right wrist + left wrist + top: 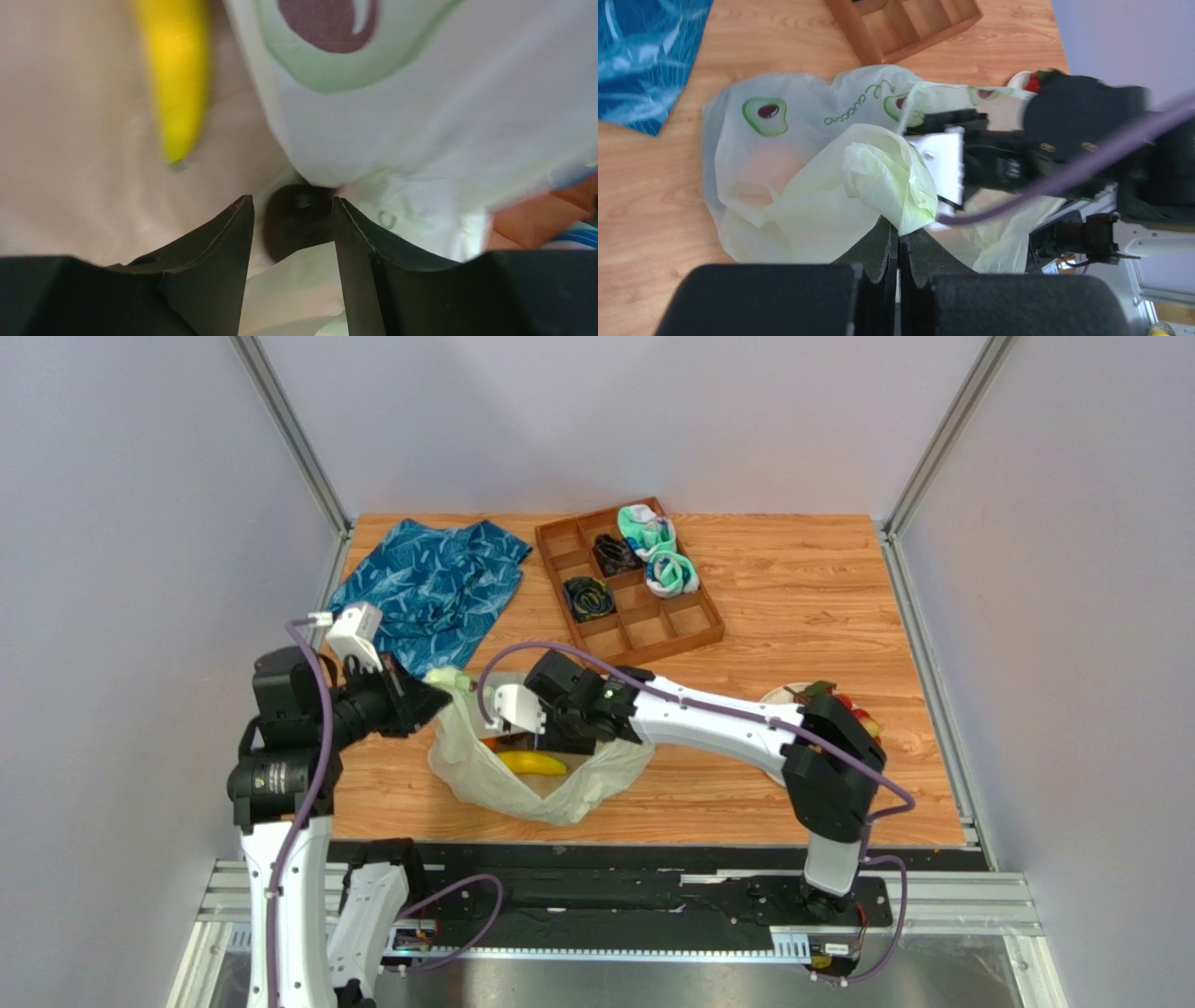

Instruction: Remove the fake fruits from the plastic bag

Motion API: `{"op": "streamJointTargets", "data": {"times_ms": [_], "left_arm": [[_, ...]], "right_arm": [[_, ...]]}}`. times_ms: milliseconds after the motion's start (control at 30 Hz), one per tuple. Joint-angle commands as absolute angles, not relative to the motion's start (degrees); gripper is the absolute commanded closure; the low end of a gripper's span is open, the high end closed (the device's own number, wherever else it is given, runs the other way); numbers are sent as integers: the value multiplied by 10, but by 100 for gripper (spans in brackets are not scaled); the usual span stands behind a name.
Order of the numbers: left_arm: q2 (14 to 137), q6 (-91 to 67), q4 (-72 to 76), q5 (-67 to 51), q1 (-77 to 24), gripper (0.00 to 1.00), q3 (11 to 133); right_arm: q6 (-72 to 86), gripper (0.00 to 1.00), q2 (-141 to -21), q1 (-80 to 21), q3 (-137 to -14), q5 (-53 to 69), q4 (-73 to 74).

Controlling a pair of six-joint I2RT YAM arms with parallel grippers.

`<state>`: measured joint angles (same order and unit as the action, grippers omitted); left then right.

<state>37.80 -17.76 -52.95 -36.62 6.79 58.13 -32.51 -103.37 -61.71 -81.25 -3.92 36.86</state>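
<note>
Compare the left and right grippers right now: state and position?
The left gripper is shut, pinching a bunched edge of the plastic bag from outside. The right gripper is open, inside the bag, jaws either side of the dark round fruit. Both work the same bag.

Enclosed on three sides by plain, pale grey panels: rear panel, left panel, right panel. Joined at the rear corners by slanted aluminium posts: left post, right post. Floored with a table top in orange-brown wood grain, grain running left to right. Edged along the right side with a pale metal strip. Finished at the near edge with a black mounting plate over slotted aluminium rails, then a brushed metal surface below. Lit evenly and softly; only faint, short shadows on the wood. In the left wrist view, same wood grain beside a pale lilac-grey panel.
</note>
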Motion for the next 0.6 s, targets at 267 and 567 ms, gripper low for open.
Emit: {"op": "streamJointTargets", "data": {"times_ms": [267, 567], "left_arm": [[505, -213, -530, -525, 73, 100, 776], [415, -273, -504, -474, 84, 100, 453]], "right_arm": [[-342, 58, -972, -531, -816, -62, 406], [-348, 43, -902, -641, -637, -68, 360]]}}
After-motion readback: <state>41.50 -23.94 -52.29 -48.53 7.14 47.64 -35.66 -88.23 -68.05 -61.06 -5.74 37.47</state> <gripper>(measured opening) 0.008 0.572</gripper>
